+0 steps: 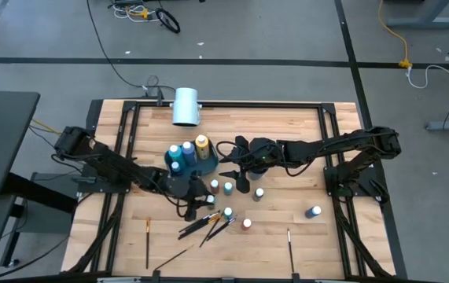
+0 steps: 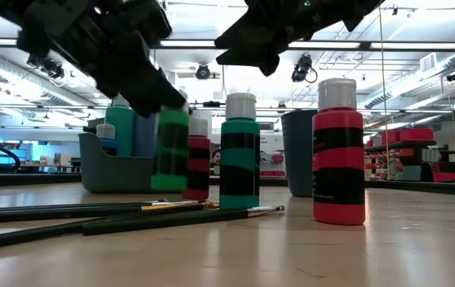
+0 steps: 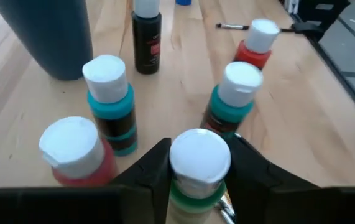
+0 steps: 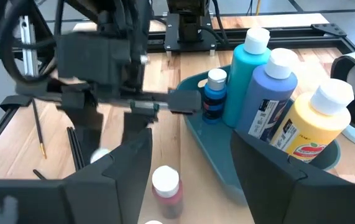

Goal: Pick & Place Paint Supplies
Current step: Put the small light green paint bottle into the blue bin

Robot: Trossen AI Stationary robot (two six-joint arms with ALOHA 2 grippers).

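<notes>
My left gripper (image 1: 196, 196) is shut on a green paint bottle with a white cap (image 3: 199, 158) amid several standing bottles near the table's middle. In the low view the green bottle (image 2: 171, 151) hangs a little above the wood. Beside it stand a teal bottle (image 3: 110, 106), a red one (image 3: 71, 155), a dark-green one (image 3: 233, 99) and a black one (image 3: 146, 37). Dark-handled paintbrushes (image 1: 204, 224) lie flat toward the near edge. My right gripper (image 4: 189, 174) hovers open next to the grey tray (image 4: 208, 155), touching nothing. My left gripper pinches the green bottle between its two fingers (image 3: 155, 168), just under the white cap at the cap's lower rim (image 3: 177, 177). The fingers slant down at it from the table's left side. The bottle hangs upright below them, its base just clear of the table.
The grey tray (image 1: 186, 161) holds teal, blue and yellow bottles (image 4: 314, 124). A white cylinder (image 1: 185, 106) lies at the far edge. A dark cup (image 3: 46, 37) stands beyond the bottles. A blue bottle (image 1: 313, 211) and a single brush (image 1: 288, 245) lie to the near right.
</notes>
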